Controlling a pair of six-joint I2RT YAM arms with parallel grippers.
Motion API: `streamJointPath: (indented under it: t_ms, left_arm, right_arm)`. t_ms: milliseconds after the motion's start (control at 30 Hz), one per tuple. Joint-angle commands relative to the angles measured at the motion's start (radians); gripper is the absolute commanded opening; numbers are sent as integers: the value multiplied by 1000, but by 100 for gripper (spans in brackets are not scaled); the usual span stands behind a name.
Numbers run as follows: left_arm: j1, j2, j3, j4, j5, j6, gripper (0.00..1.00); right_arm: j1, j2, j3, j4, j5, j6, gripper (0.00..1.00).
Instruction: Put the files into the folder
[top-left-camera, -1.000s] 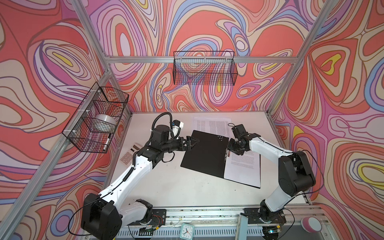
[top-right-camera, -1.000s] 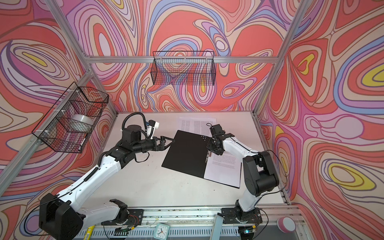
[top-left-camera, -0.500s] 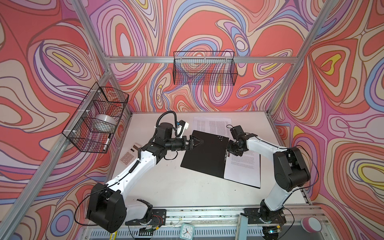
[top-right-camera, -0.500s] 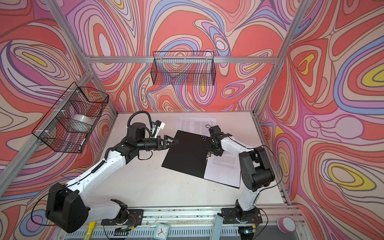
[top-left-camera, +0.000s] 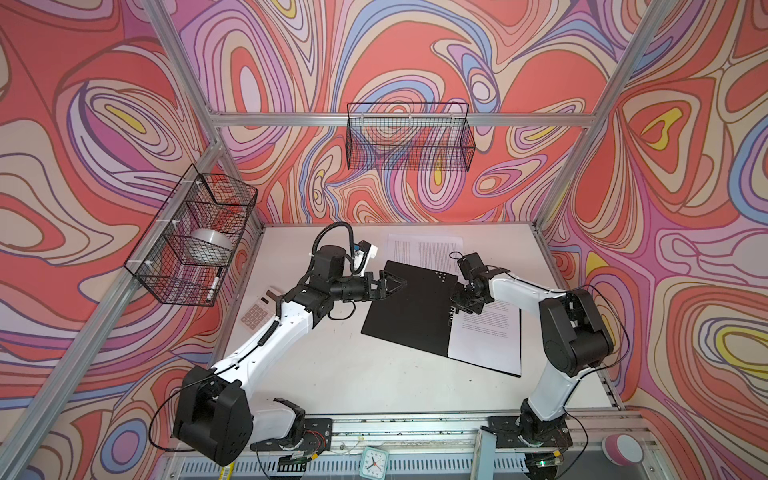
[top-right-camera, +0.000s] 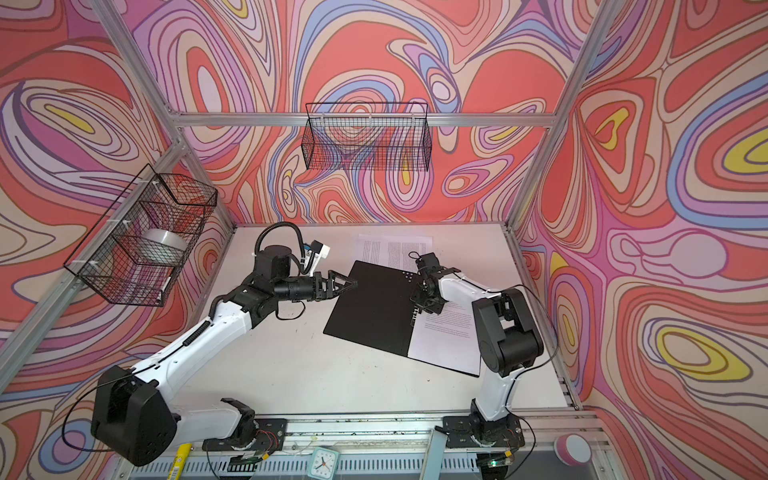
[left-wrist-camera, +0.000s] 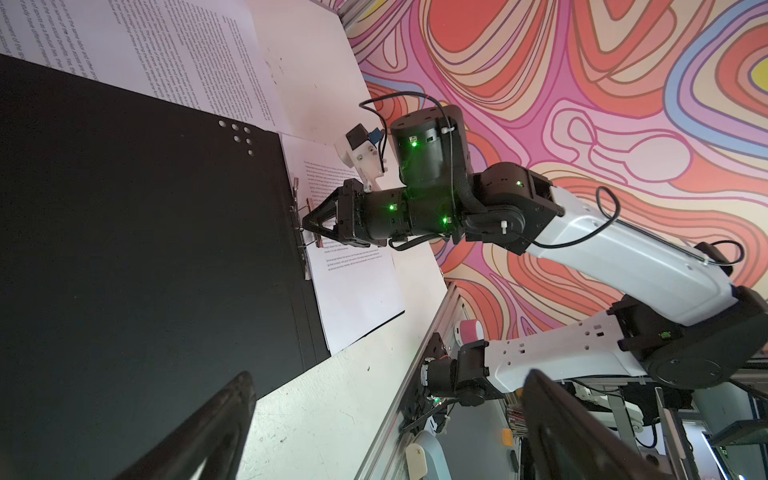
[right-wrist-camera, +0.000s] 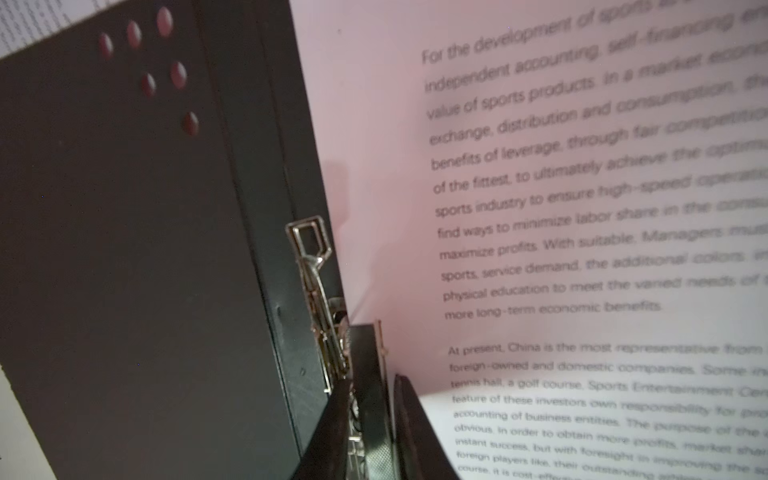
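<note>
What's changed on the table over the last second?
The left gripper, open, edged a little farther over the far corner of the folder. The right gripper narrowed its jaws around the metal clip. The folder, sheets and calculator stayed put.

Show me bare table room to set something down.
Bare: table between the folder and front rail; back right corner beside the loose sheet. Crowded: the folder's spine, under the right gripper; calculator side, under the left arm.

Left tool (top-left-camera: 398, 286) wide, right tool (left-wrist-camera: 306, 225) narrow
</note>
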Motion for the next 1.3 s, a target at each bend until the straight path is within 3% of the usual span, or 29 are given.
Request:
streamJointPath:
  t_ms: [0, 433, 1267]
  left_arm:
    - [4, -14, 11, 9, 4, 10, 100]
    - [6, -16, 8, 3, -10, 13, 100]
    - [14, -7, 16, -32, -38, 53, 100]
  right_arm:
    - [7, 11, 13, -3, 2, -12, 17]
    - [27, 8, 18, 2, -23, -40, 2]
    - [110, -81, -47, 149, -260, -71, 0]
